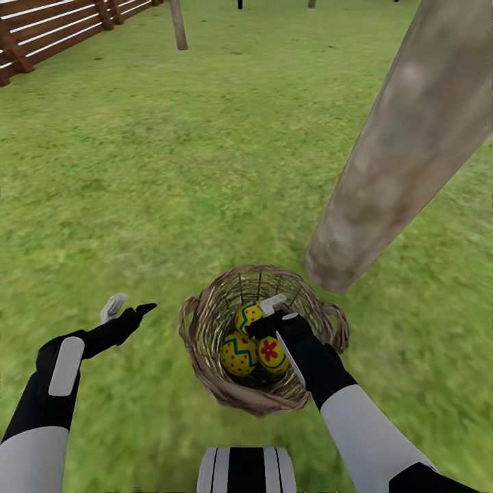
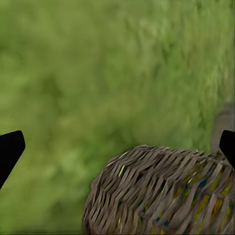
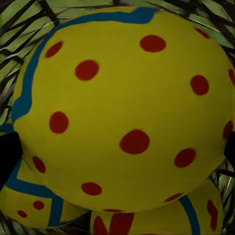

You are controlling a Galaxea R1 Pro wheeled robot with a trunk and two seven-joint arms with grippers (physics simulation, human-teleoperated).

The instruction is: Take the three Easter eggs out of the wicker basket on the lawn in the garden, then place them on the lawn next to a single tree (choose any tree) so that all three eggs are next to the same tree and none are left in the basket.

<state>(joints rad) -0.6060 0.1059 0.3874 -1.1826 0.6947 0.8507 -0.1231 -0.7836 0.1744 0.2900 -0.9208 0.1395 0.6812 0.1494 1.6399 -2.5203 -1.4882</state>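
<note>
The first step is in hand: the right gripper (image 1: pixel 276 311) is reaching down into the wicker basket (image 1: pixel 205 373) for the first of the Easter eggs (image 1: pixel 248 316). All three eggs are lying inside the basket, so nothing is done yet. The basket is sitting on the lawn (image 1: pixel 171 171), just beside the foot of the tree (image 1: pixel 404 150), its far rim close under the leaning trunk.

Counted from the head view: three eggs, one red-dotted at the far side of the basket under the right gripper, one with a blue zigzag (image 1: pixel 239 354) on the near side, one with a red flower (image 1: pixel 272 354) beside that. One basket, one pale mottled trunk near it, a second thin trunk (image 1: pixel 178 24) well beyond the basket, and one slatted fence (image 1: pixel 48 31) far off past it.

In the right wrist view the dotted egg (image 3: pixel 127 107) is sitting between two dark finger tips (image 3: pixel 9 154), so the jaws are standing apart around it and not yet clamped. The next move, I judge, is closing on this egg, lifting it clear of the rim, and setting it on the grass by the trunk.

The left gripper (image 1: pixel 127 309) is hanging over grass beside the basket, jaws apart, holding nothing; its wrist view is showing the basket's woven wall (image 2: pixel 161 191).
</note>
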